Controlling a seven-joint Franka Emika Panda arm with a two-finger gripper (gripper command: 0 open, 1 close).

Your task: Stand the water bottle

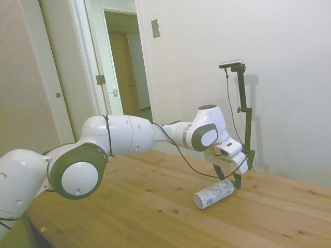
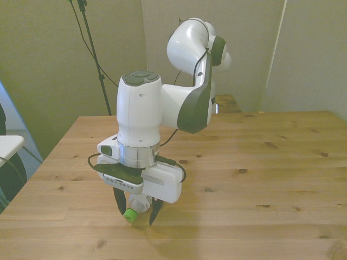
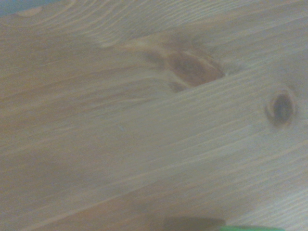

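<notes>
Down on the table [image 1: 155,206] the water bottle [image 1: 213,194] lies flat on its side, cap end between the gripper [image 2: 137,215] fingers, which look spread on either side of the neck. Its long axis runs away under the wrist, so it'll need tipping up.

Green-capped water bottle [image 1: 214,194], knotty tan table [image 2: 271,162]

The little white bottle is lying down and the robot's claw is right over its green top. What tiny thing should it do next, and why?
Probably close the gripper on the neck. The small white plastic water bottle with the green screw cap lies on its side on the wooden table, and the dark fingers stand open on either side of the cap end, low near the tabletop. Only once it is gripped could the bottle be tipped upright.
</notes>
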